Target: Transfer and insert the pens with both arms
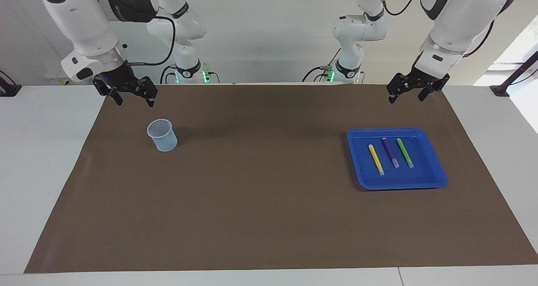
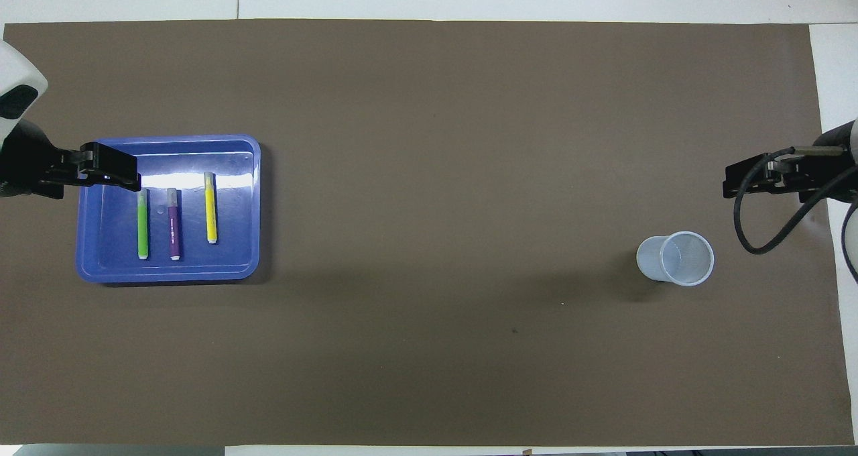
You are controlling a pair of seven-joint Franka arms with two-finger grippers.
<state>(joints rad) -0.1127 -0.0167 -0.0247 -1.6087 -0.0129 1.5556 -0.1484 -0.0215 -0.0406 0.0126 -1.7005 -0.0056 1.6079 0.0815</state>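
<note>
The left gripper point(image 1: 407, 96) hangs in the air with its fingers spread and nothing between them, high over the blue tray, showing at about twelve o'clock from it in the facing view. The right gripper point(image 1: 133, 99) waits likewise parted and empty, at about eleven o'clock from the pale-blue mesh cup point(image 1: 162, 135). In the tray lie the yellow pen point(image 1: 376, 160), purple pen point(image 1: 391, 152) and green pen point(image 1: 405, 153), side by side, apart.
</note>
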